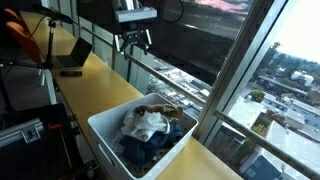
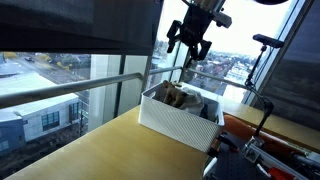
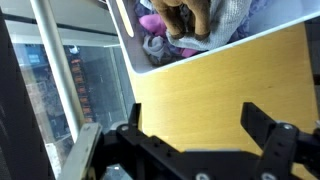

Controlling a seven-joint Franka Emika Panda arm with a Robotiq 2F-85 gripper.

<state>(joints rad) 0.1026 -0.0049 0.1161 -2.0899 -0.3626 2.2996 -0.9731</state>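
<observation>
Gripper, jaws apart, near white clothes bin

black two-fingered gripper, pale grey wrist block

A laptop sits open on the long wooden counter.

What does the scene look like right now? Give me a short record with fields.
tool: gripper, open and empty, hanging in the air
grasp: fingers spread wide, touching nothing
nearest thing: white bin, lower than the gripper, not touched
bin contents: clothes in a mixed-colour heap
surface: wooden counter along the window
also there: what looks like a laptop farther along the counter
</observation>
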